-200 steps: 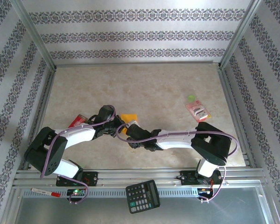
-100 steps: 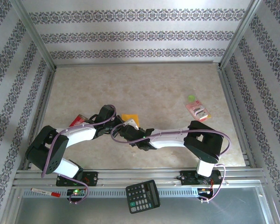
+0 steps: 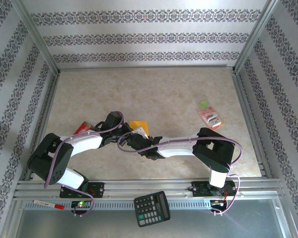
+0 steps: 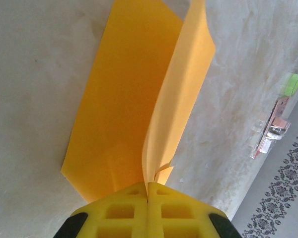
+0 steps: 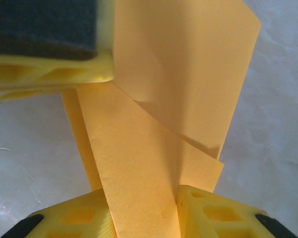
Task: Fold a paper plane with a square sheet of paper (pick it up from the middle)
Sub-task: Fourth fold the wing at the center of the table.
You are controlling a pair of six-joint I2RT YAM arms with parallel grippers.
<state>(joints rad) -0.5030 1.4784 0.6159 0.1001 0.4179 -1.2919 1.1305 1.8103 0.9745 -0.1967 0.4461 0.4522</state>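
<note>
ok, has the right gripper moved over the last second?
Yes. In the top view the right gripper has edged left, farther from the pink packet, which has stayed put on the table.

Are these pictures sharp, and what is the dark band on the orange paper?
Left wrist view: paper sharp, the pink packet beyond it softer. Right wrist view: the band is shadow across both of the paper's flaps. Top view: even light, no glare.
</note>
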